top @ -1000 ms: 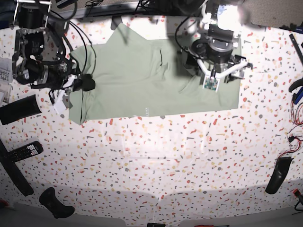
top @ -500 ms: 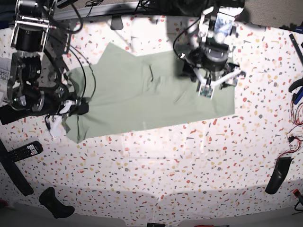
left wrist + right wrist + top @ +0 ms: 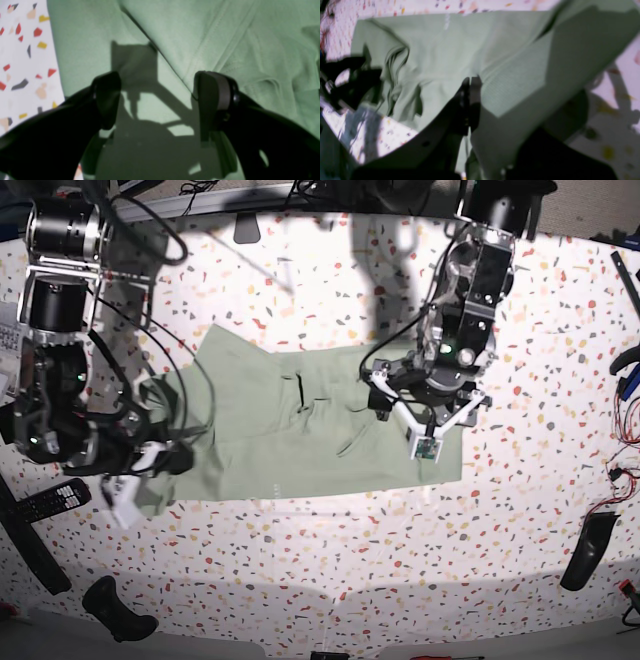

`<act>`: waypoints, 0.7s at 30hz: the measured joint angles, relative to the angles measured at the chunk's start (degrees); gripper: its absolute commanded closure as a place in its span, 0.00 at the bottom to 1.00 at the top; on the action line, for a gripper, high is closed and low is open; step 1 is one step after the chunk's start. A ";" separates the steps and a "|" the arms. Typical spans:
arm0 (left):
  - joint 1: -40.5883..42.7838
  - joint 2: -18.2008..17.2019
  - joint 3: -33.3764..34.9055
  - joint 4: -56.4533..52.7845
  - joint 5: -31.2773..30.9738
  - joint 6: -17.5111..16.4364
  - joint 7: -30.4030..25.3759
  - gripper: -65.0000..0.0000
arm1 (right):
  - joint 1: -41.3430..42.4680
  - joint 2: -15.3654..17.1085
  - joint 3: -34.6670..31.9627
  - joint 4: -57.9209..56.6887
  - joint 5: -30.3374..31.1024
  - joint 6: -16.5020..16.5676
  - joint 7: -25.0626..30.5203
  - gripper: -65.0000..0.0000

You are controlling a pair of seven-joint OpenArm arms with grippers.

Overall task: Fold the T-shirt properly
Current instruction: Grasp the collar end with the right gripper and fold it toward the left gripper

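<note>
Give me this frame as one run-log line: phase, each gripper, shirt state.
phase: mid-fold | left gripper: open above T-shirt, nothing held | right gripper: shut on T-shirt edge, cloth lifted | shirt: partly folded on table

You have a white speckled tabletop (image 3: 330, 550) with red, yellow and grey flecks. On its left edge lies a black remote control (image 3: 50, 502), with a black handle-shaped object (image 3: 118, 610) nearer the front corner. At the right edge sit another dark object (image 3: 588, 550) and some red wires (image 3: 625, 470).
</note>
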 measured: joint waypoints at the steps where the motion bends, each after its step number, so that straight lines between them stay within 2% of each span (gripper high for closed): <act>1: -0.28 0.00 0.00 -0.09 -0.11 0.00 0.28 0.31 | 0.26 -0.31 -1.86 0.00 1.03 0.00 0.00 1.00; 5: -1.53 0.31 0.00 -0.11 -0.09 0.02 1.25 0.31 | 2.23 -3.52 -8.63 0.00 3.34 0.00 -0.46 1.00; 11: -1.55 0.31 0.00 -0.15 -0.11 0.02 1.42 0.31 | 6.29 -10.97 -16.20 0.00 3.89 -0.22 -0.22 1.00; 17: -1.53 0.31 0.00 -0.15 -0.11 0.02 1.42 0.31 | 8.11 -18.95 -20.57 0.00 3.80 -0.22 -0.66 1.00; 21: -1.40 0.20 -0.02 -0.15 -0.68 0.63 1.38 0.31 | 8.31 -23.76 -21.16 0.00 2.32 -0.22 -0.07 1.00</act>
